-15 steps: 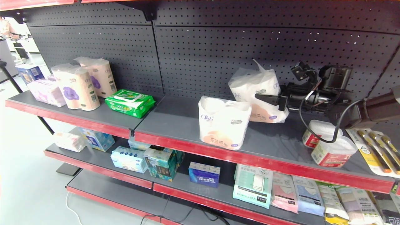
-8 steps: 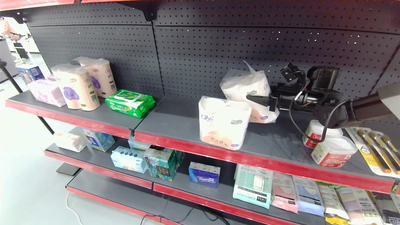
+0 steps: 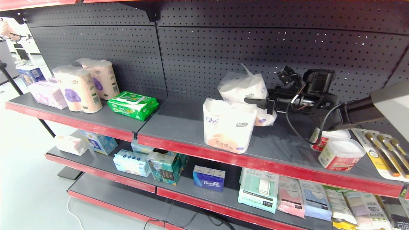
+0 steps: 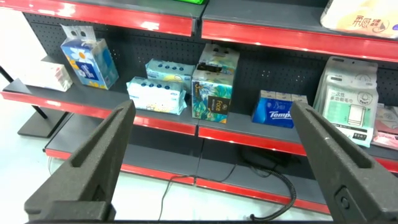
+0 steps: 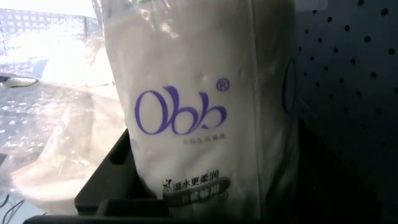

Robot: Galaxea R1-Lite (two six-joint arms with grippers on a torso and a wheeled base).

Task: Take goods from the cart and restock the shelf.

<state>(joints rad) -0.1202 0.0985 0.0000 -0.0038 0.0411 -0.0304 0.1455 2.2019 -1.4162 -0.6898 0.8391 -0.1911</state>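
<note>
Right gripper (image 3: 254, 102) clamped on a white tissue pack (image 3: 241, 88), with 1 finger (image 5: 115, 171) pressed against each side of the plastic wrap. The held pack stood upright at the back of the middle shelf (image 3: 179, 119), close to the black pegboard (image 3: 223, 48). Its base was low over the shelf deck, possibly touching it; the front pack hid the contact line. That front pack (image 3: 228, 126), also white, stood just before the held one at the shelf's red front edge. To the right, near the arm, were 2 round tubs (image 3: 340, 153) and, beyond them, a card of toothbrushes (image 3: 385, 150). To the left, on the neighbouring bay, lay a green wipes pack (image 3: 132, 105) and 2 tall peach roll packs (image 3: 78, 88). Left gripper (image 4: 211, 155) was spread wide and held nothing, facing the lower shelf (image 4: 155, 121), where a blue pocket-tissue block (image 4: 280, 109) and several tissue boxes (image 4: 214, 84) stood
</note>
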